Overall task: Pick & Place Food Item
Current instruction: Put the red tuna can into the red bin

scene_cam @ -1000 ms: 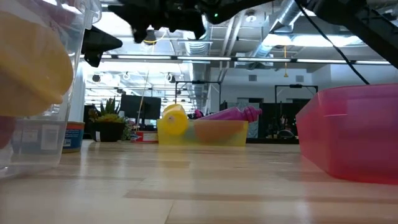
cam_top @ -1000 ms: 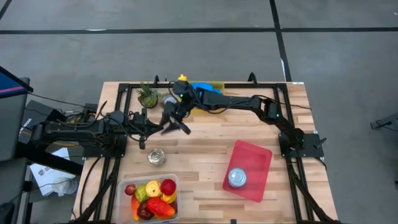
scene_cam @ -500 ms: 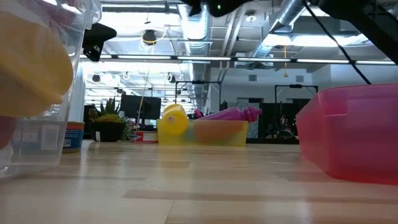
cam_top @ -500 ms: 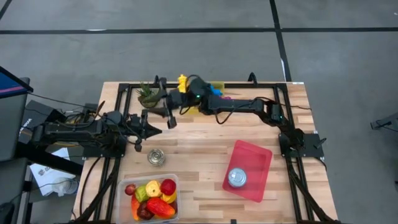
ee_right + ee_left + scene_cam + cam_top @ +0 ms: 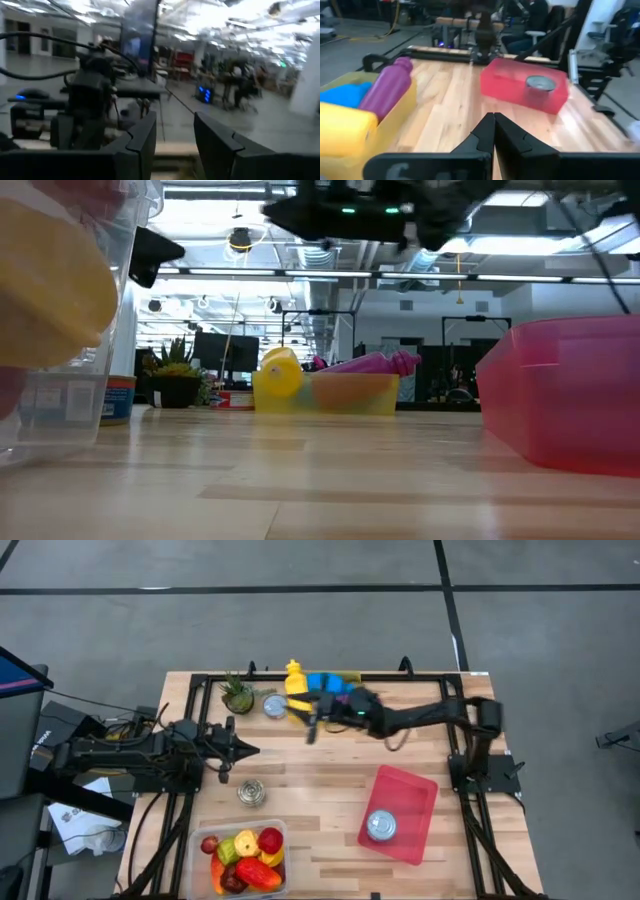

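- Motion marks the high view: the right claw [image 5: 312,726] has swung back along the desk's [image 5: 330,780] far edge within the last second and now hangs blurred just beside the yellow bin [image 5: 322,688]. The left claw [image 5: 236,750] waits over the desk's left side, unchanged.
- High view, food: one tin can [image 5: 251,792] stands on bare wood between the left claw and the clear fruit tub [image 5: 244,852] at the near edge. A second can [image 5: 381,826] sits inside the red tray [image 5: 412,792] toward the right edge. Which item the task means cannot be told.
- Low view: the right arm [image 5: 380,210] streaks overhead, well above the wood, with the bin [image 5: 330,393] far off and the tray [image 5: 570,395] close on the right.
- Left wrist view: the left claw [image 5: 493,127] is clenched on nothing, facing the tray [image 5: 512,90] and its can [image 5: 540,82].
- Right wrist view: the right claw's [image 5: 174,145] fingers [image 5: 142,140] stand apart, empty, pointing out at the room.
- Judgement: the sweep carried nothing, so no pick is under way yet.
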Controlling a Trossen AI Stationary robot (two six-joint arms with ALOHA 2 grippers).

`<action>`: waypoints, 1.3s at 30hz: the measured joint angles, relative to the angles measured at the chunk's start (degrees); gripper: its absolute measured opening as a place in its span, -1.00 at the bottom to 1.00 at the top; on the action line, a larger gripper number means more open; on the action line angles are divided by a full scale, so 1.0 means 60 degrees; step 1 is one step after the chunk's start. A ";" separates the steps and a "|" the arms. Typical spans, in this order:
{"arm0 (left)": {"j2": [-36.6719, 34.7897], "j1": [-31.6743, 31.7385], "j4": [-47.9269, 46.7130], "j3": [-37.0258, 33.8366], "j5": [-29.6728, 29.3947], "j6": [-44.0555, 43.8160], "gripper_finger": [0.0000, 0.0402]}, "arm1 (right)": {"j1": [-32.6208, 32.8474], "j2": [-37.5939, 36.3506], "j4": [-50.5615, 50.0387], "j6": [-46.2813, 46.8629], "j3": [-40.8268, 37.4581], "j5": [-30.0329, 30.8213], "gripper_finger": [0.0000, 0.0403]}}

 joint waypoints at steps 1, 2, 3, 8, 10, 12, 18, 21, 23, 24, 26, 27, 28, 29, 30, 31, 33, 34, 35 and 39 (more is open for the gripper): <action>0.0171 0.0000 0.0096 0.0001 -0.0096 -0.0003 -1.00 | -0.0033 -0.0451 -0.0022 0.0063 -0.0622 0.0104 -0.39; 0.0378 0.0000 0.0230 0.0001 -0.0189 -0.0004 -1.00 | -0.0066 -0.0876 -0.0053 0.0160 -0.1198 0.0250 -0.39; 0.0589 0.0000 0.0341 0.0004 -0.0267 0.0000 -1.00 | -0.0071 -0.1264 -0.0169 0.0264 -0.1750 0.0429 -0.39; 0.2061 0.0001 0.1459 0.0004 -0.0905 -0.0053 -1.00 | 0.0120 -0.2683 -0.0161 0.0741 -0.4432 0.1159 -0.39; 0.2821 0.0039 0.2120 0.0004 -0.1240 -0.0186 -1.00 | 0.0236 -0.3195 -0.0055 0.1029 -0.5305 0.1393 -0.39; 0.3636 0.0182 0.2821 0.0008 -0.1547 -0.0406 -1.00 | 0.0292 -0.3497 -0.0119 0.1300 -0.6071 0.1673 -0.39; 0.6014 0.1129 0.2833 0.0875 -0.1903 -0.1395 -1.00 | 0.0480 -0.3915 0.0006 0.2054 -0.7552 0.2059 -0.39; 0.6913 0.1416 0.2208 0.1610 -0.1901 -0.1417 -1.00 | 0.0540 -0.3935 0.0026 0.2081 -0.7893 0.2129 -0.39; 0.7330 0.1570 0.1232 0.2253 -0.1911 -0.1344 -1.00 | 0.0557 -0.3937 -0.0003 0.2081 -0.7996 0.2099 -0.39; 0.7536 0.1618 0.0633 0.2580 -0.1993 -0.1243 -1.00 | 0.0566 -0.3937 -0.0024 0.2081 -0.8036 0.2089 -0.39; 0.7854 0.1696 -0.0489 0.3189 -0.2371 -0.1033 -1.00 | 0.0559 -0.3937 -0.0038 0.2078 -0.8134 0.2092 -0.39; 0.7995 0.1720 -0.0938 0.3467 -0.2676 -0.0976 -1.00 | 0.0557 -0.3937 -0.0054 0.2078 -0.8183 0.2095 -0.39; 0.8127 0.1746 -0.1301 0.3725 -0.3012 -0.0951 -1.00 | 0.0552 -0.3937 -0.0054 0.2078 -0.8239 0.2104 -0.39; 0.8236 0.1779 -0.1689 0.3953 -0.3329 -0.0952 -1.00 | 0.0554 -0.3937 -0.0054 0.2078 -0.8288 0.2101 -0.39; 0.8347 0.1822 -0.1990 0.4152 -0.3607 -0.0957 -1.00 | 0.0555 -0.3937 -0.0054 0.2074 -0.8332 0.2094 -0.39; 0.8435 0.1882 -0.2201 0.4319 -0.3779 -0.0979 -1.00 | 0.0559 -0.3937 -0.0053 0.2068 -0.8381 0.2092 -0.39; 0.8655 0.2022 -0.2291 0.4592 -0.3940 -0.0993 -1.00 | 0.0559 -0.3937 -0.0080 0.2047 -0.8453 0.2090 -0.39; 0.8777 0.2129 -0.2276 0.4682 -0.3941 -0.1021 -1.00 | 0.0559 -0.3937 -0.0089 0.2043 -0.8480 0.2094 -0.39; 0.8924 0.2235 -0.2314 0.4764 -0.3947 -0.1091 -1.00 | 0.0557 -0.3937 -0.0093 0.2027 -0.8503 0.2094 -0.39; 0.9648 0.2682 -0.2405 0.5034 -0.3969 -0.1461 -1.00 | 0.0559 -0.3937 -0.0200 0.2001 -0.8518 0.2090 -0.39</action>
